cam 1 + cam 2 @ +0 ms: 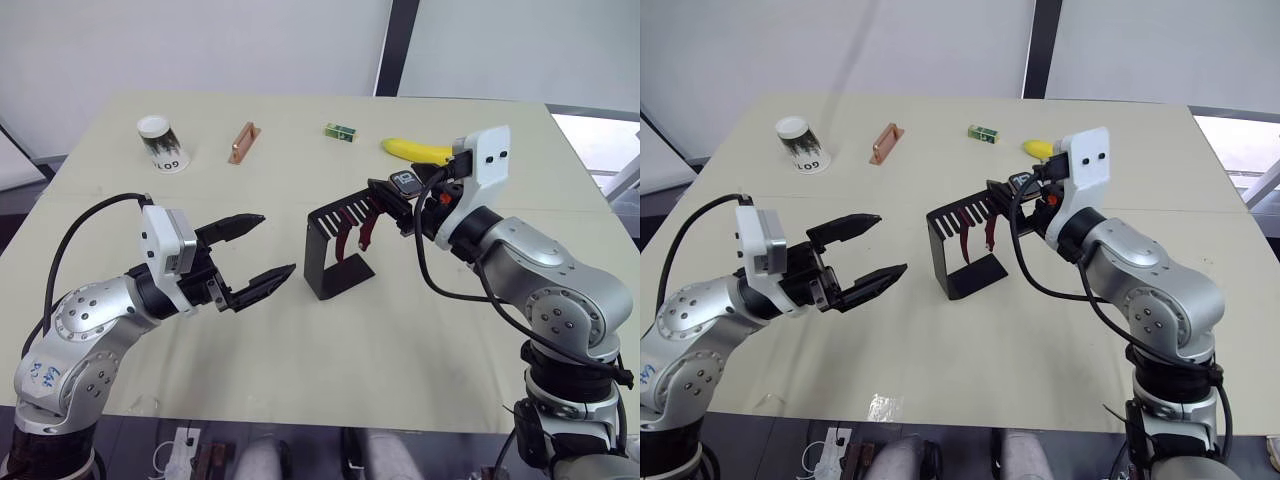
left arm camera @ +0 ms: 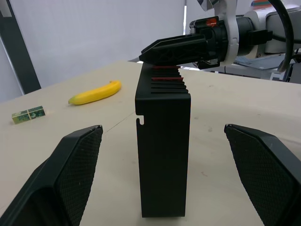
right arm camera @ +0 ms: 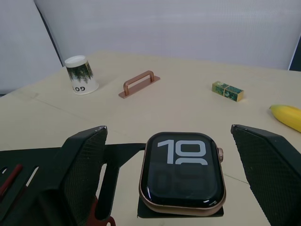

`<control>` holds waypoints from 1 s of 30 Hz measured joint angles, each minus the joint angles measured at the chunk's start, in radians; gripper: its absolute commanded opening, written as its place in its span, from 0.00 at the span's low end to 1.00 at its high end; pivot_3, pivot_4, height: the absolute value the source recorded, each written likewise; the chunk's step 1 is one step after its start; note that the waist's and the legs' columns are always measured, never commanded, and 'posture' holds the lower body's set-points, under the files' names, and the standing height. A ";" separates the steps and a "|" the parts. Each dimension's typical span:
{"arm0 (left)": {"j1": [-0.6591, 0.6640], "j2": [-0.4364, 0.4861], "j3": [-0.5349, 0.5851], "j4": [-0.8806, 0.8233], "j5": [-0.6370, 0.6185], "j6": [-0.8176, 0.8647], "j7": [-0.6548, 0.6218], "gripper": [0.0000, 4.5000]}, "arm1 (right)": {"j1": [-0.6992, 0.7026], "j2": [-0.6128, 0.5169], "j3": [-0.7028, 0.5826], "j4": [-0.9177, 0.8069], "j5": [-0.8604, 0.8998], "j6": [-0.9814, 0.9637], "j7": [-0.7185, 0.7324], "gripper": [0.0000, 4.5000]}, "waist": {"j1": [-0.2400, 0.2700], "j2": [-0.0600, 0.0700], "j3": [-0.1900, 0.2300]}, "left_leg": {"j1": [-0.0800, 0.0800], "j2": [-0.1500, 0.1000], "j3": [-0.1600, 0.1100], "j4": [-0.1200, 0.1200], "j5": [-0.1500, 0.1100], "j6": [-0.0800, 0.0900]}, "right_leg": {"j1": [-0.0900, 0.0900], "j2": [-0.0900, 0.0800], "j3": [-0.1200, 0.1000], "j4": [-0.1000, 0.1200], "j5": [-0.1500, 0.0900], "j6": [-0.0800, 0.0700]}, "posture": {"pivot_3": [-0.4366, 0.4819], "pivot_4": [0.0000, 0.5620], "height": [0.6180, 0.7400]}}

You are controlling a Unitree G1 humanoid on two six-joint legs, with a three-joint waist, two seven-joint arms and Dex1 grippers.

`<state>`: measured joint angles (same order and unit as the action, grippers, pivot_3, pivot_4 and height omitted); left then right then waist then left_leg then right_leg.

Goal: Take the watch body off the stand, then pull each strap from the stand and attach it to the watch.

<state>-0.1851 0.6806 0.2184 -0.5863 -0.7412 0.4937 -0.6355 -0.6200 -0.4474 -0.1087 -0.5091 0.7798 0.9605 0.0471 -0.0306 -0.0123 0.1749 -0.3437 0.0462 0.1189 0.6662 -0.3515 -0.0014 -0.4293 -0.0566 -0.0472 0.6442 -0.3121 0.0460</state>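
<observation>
The black stand (image 1: 335, 255) rests at the table's middle, its slotted top plate reaching toward my right arm. Two dark red straps (image 1: 347, 236) hang from the slots. The watch body (image 3: 182, 173), with a dark screen showing light digits, lies on the plate's outer end (image 1: 405, 181). My right gripper (image 1: 392, 198) is open, one finger on each side of the watch and a gap on both sides. My left gripper (image 1: 277, 243) is open too. It hovers just left of the stand at its upright's height (image 2: 163, 155), with nothing between its fingers.
At the table's back stand a white paper cup (image 1: 163, 143), a copper handle (image 1: 243, 142), a small green block (image 1: 340, 131) and a banana (image 1: 415, 151), the last just behind my right wrist. Bare tabletop (image 1: 300, 350) stretches in front of the stand.
</observation>
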 measured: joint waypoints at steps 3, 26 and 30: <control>0.000 0.000 0.000 0.000 0.002 -0.002 0.000 1.00 | -0.001 0.000 0.000 0.000 -0.006 -0.001 0.004 0.48 | 0.000 0.000 0.000 | 0.000 0.000 0.000 0.000 0.000 0.000 | 0.000 0.000 0.000 0.000 0.000 0.000 | 0.48 0.27 1.00; -0.004 -0.008 -0.002 0.008 0.005 -0.013 -0.012 1.00 | 0.059 0.048 -0.078 -0.038 0.043 -0.064 0.035 0.35 | 0.000 0.000 0.000 | -0.002 0.000 -0.001 0.000 0.000 0.000 | -0.002 0.000 -0.001 0.000 0.000 0.000 | 0.48 0.27 1.00; -0.007 -0.011 -0.004 0.009 0.005 -0.013 -0.014 1.00 | 0.070 0.047 -0.116 -0.042 0.060 -0.115 0.077 0.35 | 0.000 0.000 0.000 | -0.002 0.000 -0.001 0.000 0.000 0.000 | -0.002 0.000 -0.001 -0.001 0.000 0.000 | 0.48 0.27 1.00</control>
<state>-0.1925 0.6693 0.2147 -0.5776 -0.7364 0.4806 -0.6497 -0.5504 -0.4007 -0.2252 -0.5507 0.8399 0.8460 0.1242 -0.0307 -0.0122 0.1750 -0.3461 0.0462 0.1178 0.6658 -0.3516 -0.0010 -0.4312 -0.0567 -0.0482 0.6437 -0.3121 0.0460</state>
